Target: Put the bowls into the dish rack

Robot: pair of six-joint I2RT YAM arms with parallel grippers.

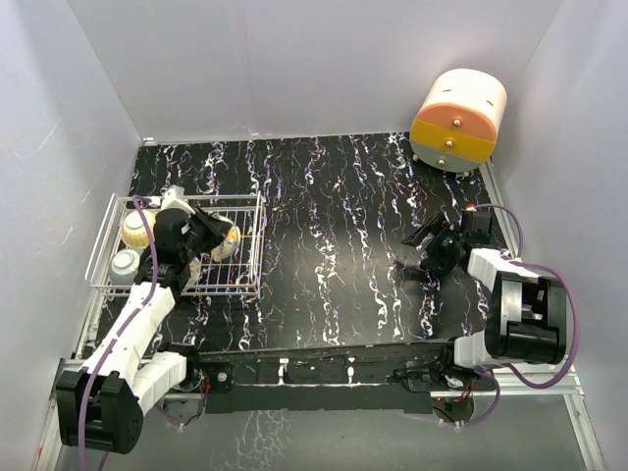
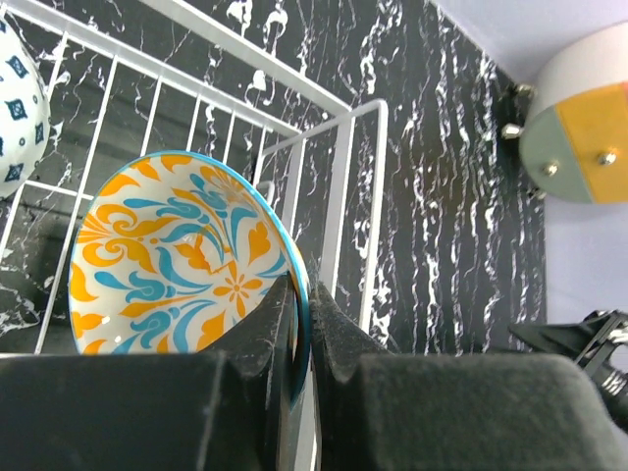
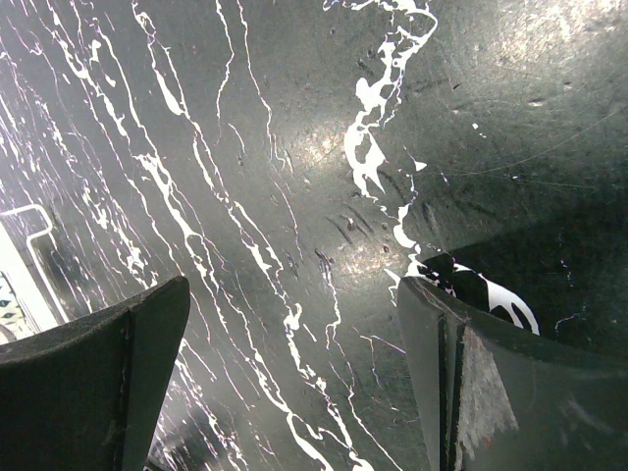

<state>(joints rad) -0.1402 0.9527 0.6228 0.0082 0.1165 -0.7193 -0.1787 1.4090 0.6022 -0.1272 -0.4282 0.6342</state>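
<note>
The white wire dish rack [image 1: 250,245] stands at the table's left side. Two bowls sit in its left end, a cream one [image 1: 135,230] and a grey-white one [image 1: 125,265]. My left gripper [image 1: 214,241] is over the rack's right half. It is shut on the teal rim of a bowl with an orange-and-teal flower pattern [image 2: 177,255], which stands on edge above the rack wires [image 2: 348,196]; the fingertips [image 2: 339,319] pinch the rim on both sides. A blue-white bowl [image 2: 15,128] shows at the left edge of the left wrist view. My right gripper [image 1: 424,251] hangs open over bare table at the right.
An orange-and-cream round drawer unit [image 1: 458,120] stands at the back right corner. The black marbled tabletop [image 1: 334,226] lies between rack and right arm. White walls close in three sides. The right wrist view shows only tabletop [image 3: 294,196] between the spread fingers.
</note>
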